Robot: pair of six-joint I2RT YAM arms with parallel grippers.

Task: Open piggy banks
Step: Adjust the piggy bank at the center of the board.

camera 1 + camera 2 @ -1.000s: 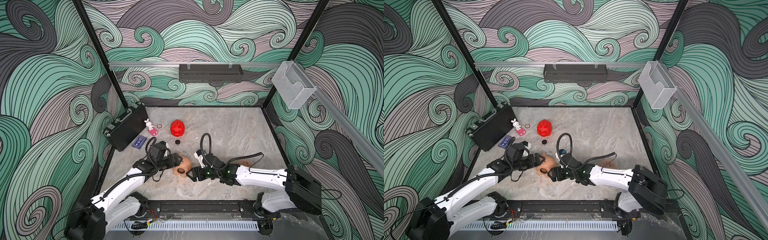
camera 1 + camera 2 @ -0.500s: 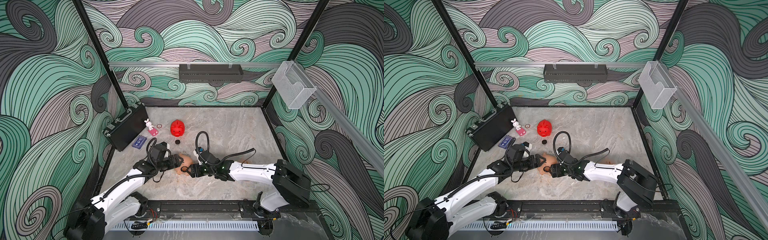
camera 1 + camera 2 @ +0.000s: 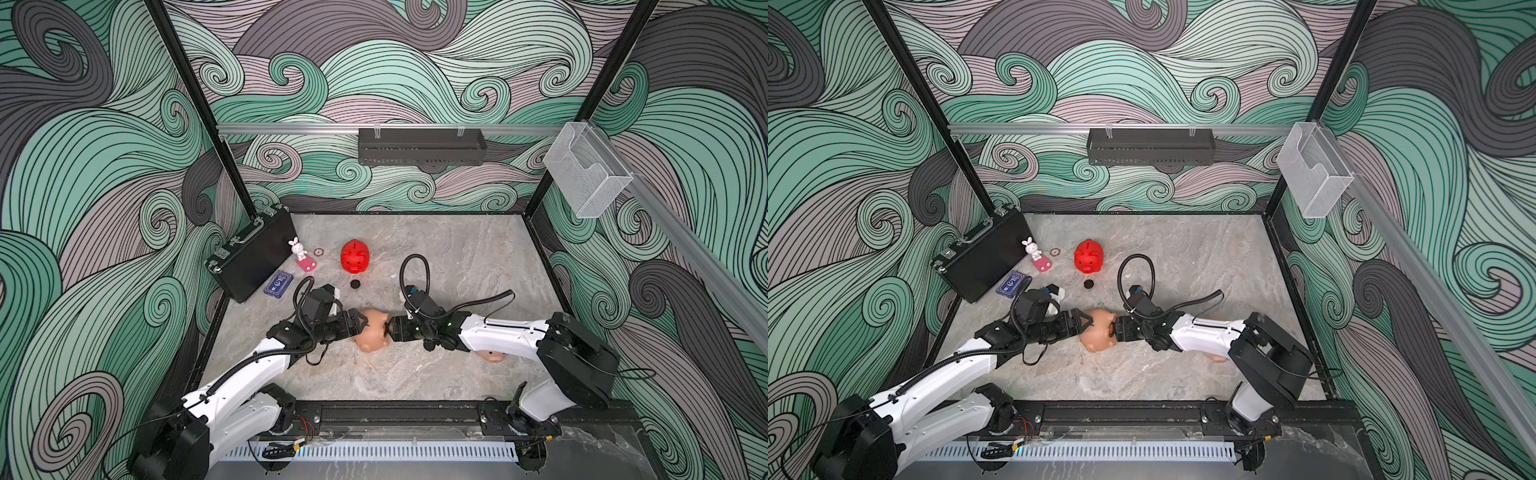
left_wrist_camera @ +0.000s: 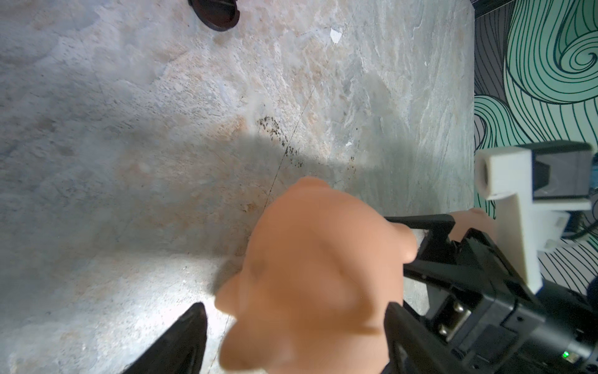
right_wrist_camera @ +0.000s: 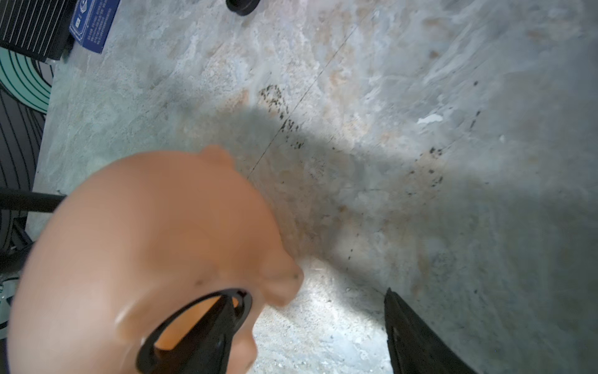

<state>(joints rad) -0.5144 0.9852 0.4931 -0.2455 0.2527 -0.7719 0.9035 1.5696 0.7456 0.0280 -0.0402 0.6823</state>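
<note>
A peach piggy bank (image 3: 372,337) (image 3: 1099,336) lies at the front middle of the table between both grippers. My left gripper (image 3: 360,325) (image 4: 296,306) is shut on its body (image 4: 323,259), with a sliver of table showing beside one finger. My right gripper (image 3: 390,330) (image 5: 307,294) is open. One of its fingers (image 5: 207,336) pokes into the black ring (image 5: 246,299) of the belly opening, and the other hangs over bare table. A second peach piggy bank (image 3: 490,355) peeks out under my right arm. The red piggy bank (image 3: 354,256) stands further back, with a loose black plug (image 3: 355,284) near it.
A black case (image 3: 253,253) leans at the back left. Beside it are a white rabbit figurine (image 3: 300,252) on a pink base, a blue card (image 3: 278,284) and a small ring (image 3: 319,251). The rail along the table's front edge carries both arm bases.
My right gripper has moved back and down beside the peach piggy bank and put a finger into its belly ring. Its jaws narrowed a little. The left gripper stayed on the pig.
</note>
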